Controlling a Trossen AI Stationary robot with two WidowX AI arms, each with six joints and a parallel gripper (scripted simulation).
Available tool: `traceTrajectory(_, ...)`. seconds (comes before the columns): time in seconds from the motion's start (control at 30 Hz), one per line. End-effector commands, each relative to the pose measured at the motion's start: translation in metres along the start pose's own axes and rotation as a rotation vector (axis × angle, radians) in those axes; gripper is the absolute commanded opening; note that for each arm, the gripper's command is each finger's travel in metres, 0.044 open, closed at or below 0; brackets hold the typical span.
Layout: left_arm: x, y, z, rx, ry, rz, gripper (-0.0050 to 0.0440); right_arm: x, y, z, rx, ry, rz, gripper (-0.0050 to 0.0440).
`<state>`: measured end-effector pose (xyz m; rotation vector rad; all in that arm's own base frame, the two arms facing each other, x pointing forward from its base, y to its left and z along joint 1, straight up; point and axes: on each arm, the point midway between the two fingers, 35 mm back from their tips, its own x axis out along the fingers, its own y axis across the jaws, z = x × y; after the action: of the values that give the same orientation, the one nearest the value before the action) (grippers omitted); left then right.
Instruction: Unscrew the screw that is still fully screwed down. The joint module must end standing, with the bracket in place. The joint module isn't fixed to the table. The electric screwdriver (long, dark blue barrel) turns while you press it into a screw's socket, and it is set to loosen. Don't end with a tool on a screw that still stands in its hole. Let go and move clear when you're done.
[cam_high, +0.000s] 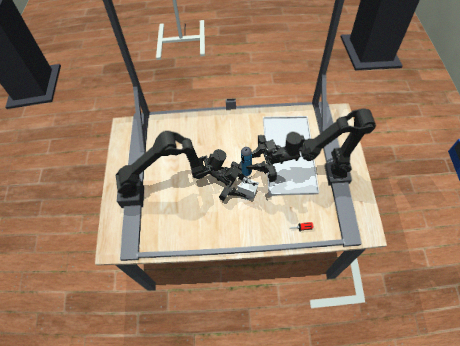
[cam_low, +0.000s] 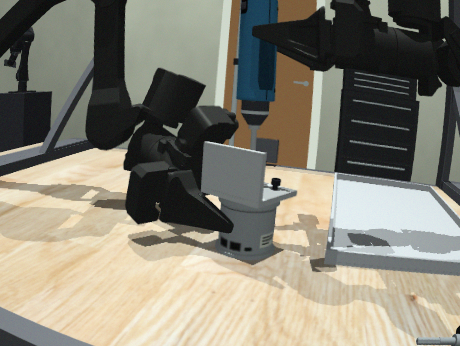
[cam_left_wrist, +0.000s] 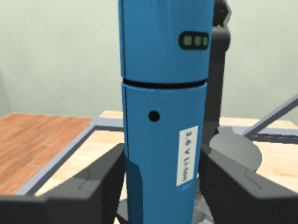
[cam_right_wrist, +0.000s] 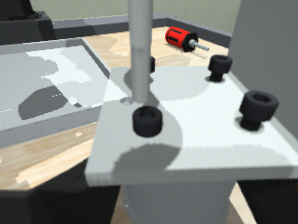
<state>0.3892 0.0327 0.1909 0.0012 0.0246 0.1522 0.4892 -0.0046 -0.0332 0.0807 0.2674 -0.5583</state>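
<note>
The grey joint module (cam_low: 247, 227) stands on the table with its bracket (cam_low: 240, 172) on top. My right gripper (cam_low: 200, 205) is shut on the module's base; it also shows in the top view (cam_high: 234, 188). My left gripper (cam_left_wrist: 161, 150) is shut on the blue electric screwdriver (cam_left_wrist: 162, 100) and holds it upright above the bracket (cam_low: 256, 55). In the right wrist view its shaft (cam_right_wrist: 139, 50) comes down onto the bracket plate (cam_right_wrist: 185, 125) at a flush spot near the left edge. Several black screws stand raised, but the one (cam_right_wrist: 148, 120) just in front of the shaft sits down on the plate.
A white tray (cam_high: 292, 152) lies beside the module and shows in the exterior view (cam_low: 395, 220). A small red-handled screwdriver (cam_high: 305, 226) lies on the table towards the front. The grey frame rails (cam_high: 240, 249) border the table.
</note>
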Motion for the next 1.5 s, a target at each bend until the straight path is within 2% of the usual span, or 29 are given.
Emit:
traceTrajectory(0.0, 0.003, 0.0, 0.012, 0.0, -0.04, 0.001, 0.0161, -0.001, 0.003, 0.011, 0.016, -0.019, 0.006, 0.0244)
traceTrajectory(0.9, 0.0, 0.0, -0.015, 0.0, -0.05, 0.0, 0.0161, -0.001, 0.003, 0.011, 0.016, -0.019, 0.006, 0.0244)
traceTrajectory(1.07, 0.001, 0.0, -0.015, -0.001, -0.052, 0.0, 0.0161, -0.001, 0.003, 0.011, 0.016, -0.019, 0.006, 0.0244)
traceTrajectory(1.13, 0.002, 0.0, 0.003, -0.004, -0.09, 0.0, 0.0161, -0.001, 0.003, 0.011, 0.016, -0.019, 0.006, 0.0244)
traceTrajectory(1.17, 0.001, 0.0, -0.005, -0.001, -0.073, 0.0, 0.0161, -0.001, 0.003, 0.011, 0.016, -0.019, 0.006, 0.0244)
traceTrajectory(1.3, 0.001, 0.0, -0.006, -0.001, -0.07, 0.0, 0.0161, -0.001, 0.003, 0.011, 0.016, -0.019, 0.006, 0.0244)
traceTrajectory(1.47, -0.001, 0.0, -0.023, 0.0, -0.054, 0.0, 0.0161, -0.001, 0.003, 0.011, 0.016, -0.019, 0.006, 0.0244)
